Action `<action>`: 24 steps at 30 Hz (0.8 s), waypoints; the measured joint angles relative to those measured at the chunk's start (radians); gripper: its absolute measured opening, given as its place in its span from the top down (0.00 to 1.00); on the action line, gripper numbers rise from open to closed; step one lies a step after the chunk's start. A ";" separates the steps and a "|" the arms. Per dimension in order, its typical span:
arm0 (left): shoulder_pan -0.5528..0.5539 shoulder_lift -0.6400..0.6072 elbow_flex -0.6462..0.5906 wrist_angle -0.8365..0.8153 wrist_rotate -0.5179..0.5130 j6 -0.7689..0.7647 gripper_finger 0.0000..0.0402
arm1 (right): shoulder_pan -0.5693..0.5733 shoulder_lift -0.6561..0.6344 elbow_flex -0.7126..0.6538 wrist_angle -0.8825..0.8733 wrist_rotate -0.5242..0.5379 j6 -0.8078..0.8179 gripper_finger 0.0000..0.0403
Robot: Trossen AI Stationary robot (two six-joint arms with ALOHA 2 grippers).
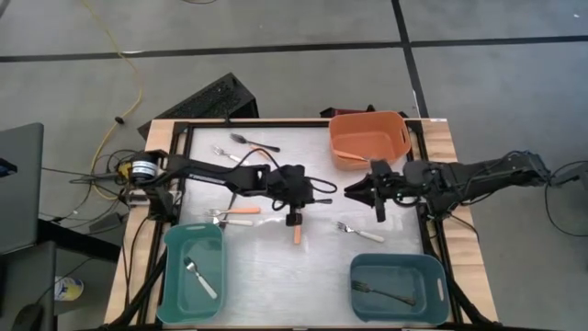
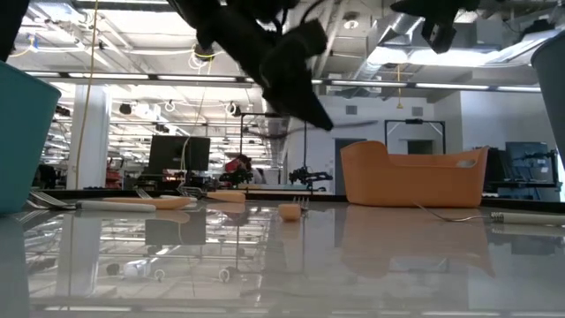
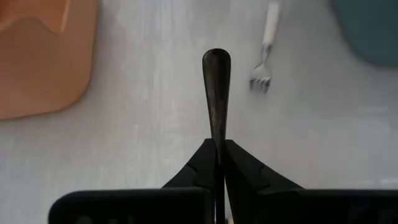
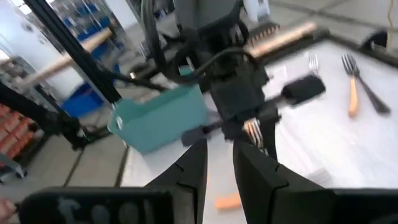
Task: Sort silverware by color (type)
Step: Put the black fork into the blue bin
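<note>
Currently your left gripper (image 3: pixel 216 163) is clamped tight on a dark-handled piece (image 3: pixel 216 87) of the silverware, near the middle of the table (image 1: pixel 276 267). The handle runs straight out ahead of the fingers, and in the low view it hangs clear of the surface. The grip sits near the middle of the piece, so both free ends can swing. Carry it slowly and level, and avoid sharp wrist turns. The likely destination is the right teal bin (image 1: pixel 432 276), which already holds a dark fork (image 1: pixel 386 292). The left teal bin (image 1: pixel 175 276) holds a white-handled piece (image 1: pixel 200 279), and the orange bin (image 1: pixel 369 136) stands at the far side. An orange-handled fork (image 1: pixel 297 234) lies on the table just beside your gripper, on the near side. Rise before you travel so the held piece does not sweep it. A white-handled fork (image 1: pixel 358 232) lies between you and the right teal bin, so pass above it. The right gripper (image 1: pixel 354 191) waits just beside yours, its fingers partly apart and empty. Keep your path toward the near edge, away from it, or draw the right arm back first. Release low inside the bin, handle along its long side, so the piece does not bounce out. More pieces remain loose on the left half of the table, so the sort looks well short of complete.
</note>
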 joint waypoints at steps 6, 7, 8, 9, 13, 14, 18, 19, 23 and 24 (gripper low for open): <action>-0.040 -0.023 0.000 -0.003 0.033 -0.039 0.99 | 0.000 -0.021 0.000 0.152 0.001 -0.008 0.75; -0.050 -0.024 0.000 0.001 0.051 -0.045 0.99 | 0.000 -0.020 0.000 0.184 0.001 -0.009 0.75; -0.064 -0.025 0.000 0.002 0.069 -0.049 0.99 | 0.000 -0.020 0.000 0.206 0.002 -0.008 0.75; -0.079 -0.025 0.000 0.003 0.085 -0.052 0.99 | 0.000 -0.020 0.000 0.221 0.002 -0.008 0.75; -0.149 -0.025 0.000 0.042 0.098 -0.016 0.99 | 0.000 -0.020 0.000 0.253 0.005 0.045 0.75; -0.167 -0.025 0.000 0.063 0.092 -0.001 0.99 | 0.001 -0.020 0.000 0.256 0.005 0.068 0.75; -0.229 -0.025 0.000 0.157 0.018 -0.038 0.99 | 0.031 -0.020 0.000 0.257 0.001 0.112 0.75; -0.246 -0.025 0.000 0.179 -0.017 -0.071 0.99 | 0.042 -0.019 0.000 0.257 -0.001 0.112 0.75; -0.331 -0.007 0.002 0.252 -0.160 -0.224 0.99 | 0.082 -0.024 0.000 0.255 -0.054 0.112 0.75; -0.357 0.009 0.002 0.287 -0.195 -0.263 0.99 | 0.090 -0.026 0.000 0.254 -0.076 0.113 0.75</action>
